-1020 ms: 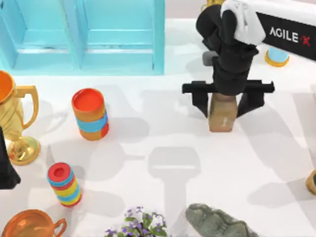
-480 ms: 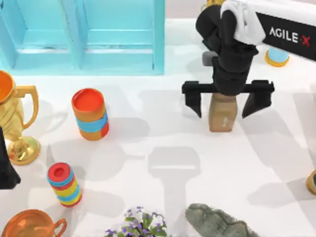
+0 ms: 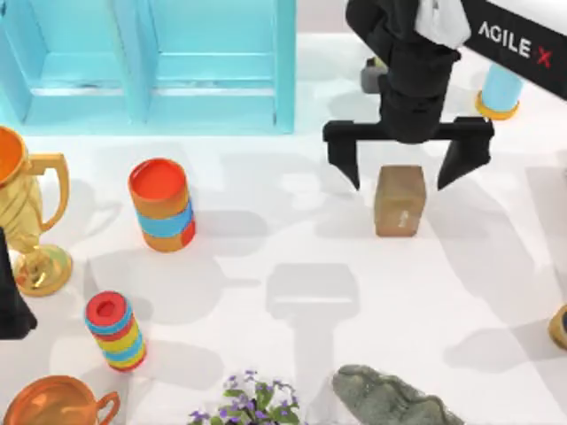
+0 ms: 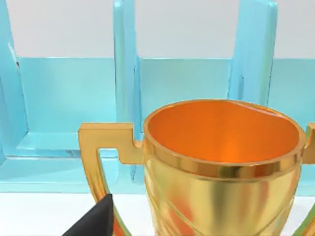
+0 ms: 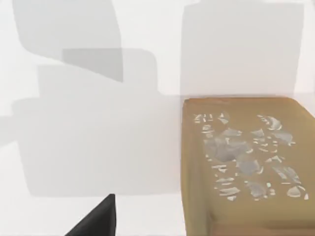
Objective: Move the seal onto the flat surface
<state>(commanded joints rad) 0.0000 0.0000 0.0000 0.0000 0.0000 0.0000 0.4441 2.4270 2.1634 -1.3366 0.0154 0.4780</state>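
Gold shows first at the top view's 9 o'clock edge: a trophy cup [image 3: 27, 217] with an orange inside stands on the white bench [image 3: 266, 354]. Just below it, at the same edge, a black piece of my left arm is parked; the left wrist view looks at that trophy cup [image 4: 221, 167] up close, with the light blue shelf unit [image 4: 74, 98] behind it, and whether the left gripper is open or closed I cannot tell. At 7 o'clock an orange cup [image 3: 58, 400] sits by the corner. Toward 8 o'clock stands a small striped cylinder [image 3: 115, 329], and above it a larger red-topped striped cylinder [image 3: 160, 204]. The shelf unit [image 3: 151, 62] fills 10 to 12 o'clock. At 6 o'clock a plant with purple flowers [image 3: 248, 398] sits beside a grey-green rock-like figure [image 3: 390, 400].

Right of centre, toward 2 o'clock, the seal [image 3: 400, 200] stands upright on the bench, free of any grip. The right gripper [image 3: 407, 164] hangs above it at its 12 o'clock side, fingers [image 3: 344, 159] spread wide apart, one on each side and clear of the block. The right wrist view shows the seal [image 5: 246, 162] with a pale flecked mark on its top face. At 1 o'clock a blue cylinder on a gold base [image 3: 499, 93] stands behind the arm.
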